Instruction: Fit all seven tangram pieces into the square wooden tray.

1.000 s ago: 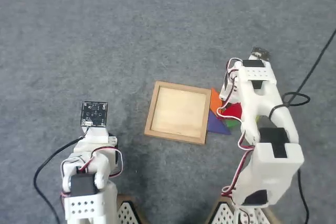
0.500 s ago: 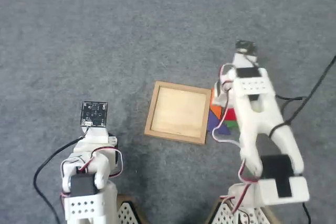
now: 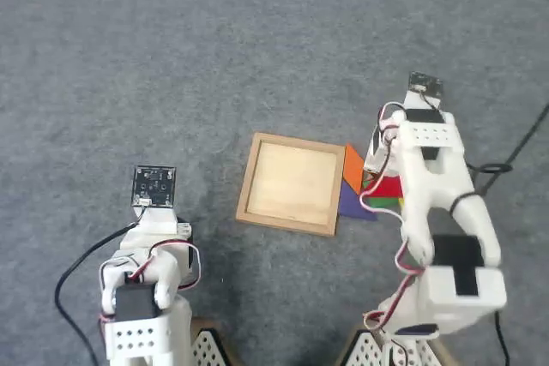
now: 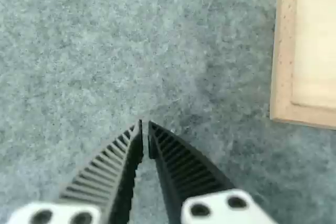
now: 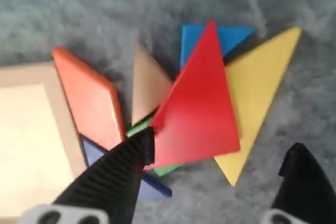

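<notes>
High view, looking down on a grey felt-covered table (image 3: 171,66) with two white arms. The square wooden tray (image 3: 247,184) lies mid-table. It is pale and shallow-rimmed, with nothing in it.

The tangram pieces (image 3: 353,184) lie in an overlapping heap on the felt, just beside the tray on the right arm's side. Right wrist view shows a large red triangle (image 5: 197,108) on top. It partly covers a large yellow triangle (image 5: 257,87), a blue piece (image 5: 226,35) and a small tan triangle (image 5: 147,80). An orange parallelogram (image 5: 89,98) lies against the tray's rim. Slivers of a green piece (image 5: 139,127) and a dark blue piece (image 5: 92,150) peek out beneath.

The pieces look thin, flat, stiff and light, and glossy enough to be slippery. The red triangle is probably easiest to take, pinched across a free corner.

The right gripper (image 5: 223,148) hangs over the heap, fingers spread wide, holding nothing. The left gripper (image 4: 144,127) sits apart from the tray over bare felt, fingers pressed together on nothing.
</notes>
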You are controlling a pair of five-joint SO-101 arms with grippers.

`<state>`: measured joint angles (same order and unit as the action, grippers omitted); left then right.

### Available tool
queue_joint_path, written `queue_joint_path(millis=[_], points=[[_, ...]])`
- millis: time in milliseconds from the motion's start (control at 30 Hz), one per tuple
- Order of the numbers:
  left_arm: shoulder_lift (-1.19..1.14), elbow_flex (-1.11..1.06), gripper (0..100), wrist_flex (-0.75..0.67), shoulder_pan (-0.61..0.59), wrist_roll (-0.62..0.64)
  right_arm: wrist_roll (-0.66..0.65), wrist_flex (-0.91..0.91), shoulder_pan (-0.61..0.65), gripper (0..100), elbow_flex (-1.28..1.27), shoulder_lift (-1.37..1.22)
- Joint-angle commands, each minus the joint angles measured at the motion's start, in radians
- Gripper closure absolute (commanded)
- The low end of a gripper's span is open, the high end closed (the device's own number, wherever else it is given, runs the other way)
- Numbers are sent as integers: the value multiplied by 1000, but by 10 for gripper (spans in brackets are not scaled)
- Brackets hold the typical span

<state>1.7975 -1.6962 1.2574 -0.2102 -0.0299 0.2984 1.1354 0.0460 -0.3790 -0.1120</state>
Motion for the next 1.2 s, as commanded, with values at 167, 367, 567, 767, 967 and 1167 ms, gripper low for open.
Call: queue_joint_path(millis=[167, 367, 567, 767, 967, 1167], points=[[18, 13, 982, 3, -2, 17, 14, -5, 8, 634, 77, -84], [18, 13, 982, 3, -2, 17, 14, 24, 82, 708, 54, -85], [18, 13, 982, 3, -2, 17, 14, 25, 110, 705, 38, -94], [18, 13, 982, 3, -2, 17, -55, 31, 110, 690, 23, -94], [18, 13, 982, 3, -2, 17, -61, 28, 105, 691, 46, -84], [18, 13, 982, 3, -2, 17, -61, 28, 111, 752, 101, -85]])
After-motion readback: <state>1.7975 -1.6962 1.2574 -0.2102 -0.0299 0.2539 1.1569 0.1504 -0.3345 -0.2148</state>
